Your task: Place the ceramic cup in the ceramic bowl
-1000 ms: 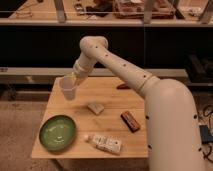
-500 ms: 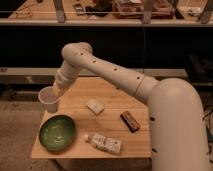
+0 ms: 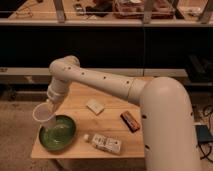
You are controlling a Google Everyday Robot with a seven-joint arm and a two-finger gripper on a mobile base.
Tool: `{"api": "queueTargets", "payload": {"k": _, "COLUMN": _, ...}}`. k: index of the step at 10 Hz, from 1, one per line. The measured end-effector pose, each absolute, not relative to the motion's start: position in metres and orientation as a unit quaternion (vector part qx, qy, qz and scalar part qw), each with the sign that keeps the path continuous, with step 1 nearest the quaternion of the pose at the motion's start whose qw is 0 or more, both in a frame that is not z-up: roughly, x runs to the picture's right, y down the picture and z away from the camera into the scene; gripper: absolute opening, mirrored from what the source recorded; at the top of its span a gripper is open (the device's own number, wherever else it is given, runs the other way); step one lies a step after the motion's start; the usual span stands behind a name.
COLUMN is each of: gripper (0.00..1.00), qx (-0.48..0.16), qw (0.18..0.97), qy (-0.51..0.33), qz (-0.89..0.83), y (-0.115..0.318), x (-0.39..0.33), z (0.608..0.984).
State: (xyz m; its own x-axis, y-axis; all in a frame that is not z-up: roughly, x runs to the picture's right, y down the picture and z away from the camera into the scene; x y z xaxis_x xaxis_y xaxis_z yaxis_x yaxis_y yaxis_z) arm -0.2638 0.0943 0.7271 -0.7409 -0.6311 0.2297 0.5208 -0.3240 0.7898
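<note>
The gripper [image 3: 51, 105] grips the ceramic cup [image 3: 43, 114] by its rim, above the ceramic bowl's [image 3: 57, 134] left edge. The cup looks light, rigid and breakable, so it needs gentle lowering

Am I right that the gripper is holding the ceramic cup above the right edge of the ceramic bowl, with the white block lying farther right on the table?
Not quite. The camera view shows the gripper holding the ceramic cup above the left edge of the ceramic bowl, not its right edge. The rest holds: the white block lies farther right on the table.
</note>
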Motion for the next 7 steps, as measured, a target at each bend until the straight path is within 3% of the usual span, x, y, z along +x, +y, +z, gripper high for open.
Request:
{"api": "queueTargets", "payload": {"k": 1, "gripper": 0.19, "qx": 0.045, "qw": 0.348, "qy": -0.468, "qz": -0.811, "y": 0.112, "x": -0.263, "z": 0.742}}
{"api": "queueTargets", "payload": {"k": 3, "gripper": 0.37, "qx": 0.028, "qw": 0.342, "qy": -0.471, "qz": -0.812, "y": 0.128, "x": -0.26, "z": 0.759}}
{"api": "queueTargets", "payload": {"k": 7, "gripper": 0.76, "qx": 0.03, "qw": 0.34, "qy": -0.47, "qz": -0.814, "y": 0.128, "x": -0.256, "z": 0.777}}
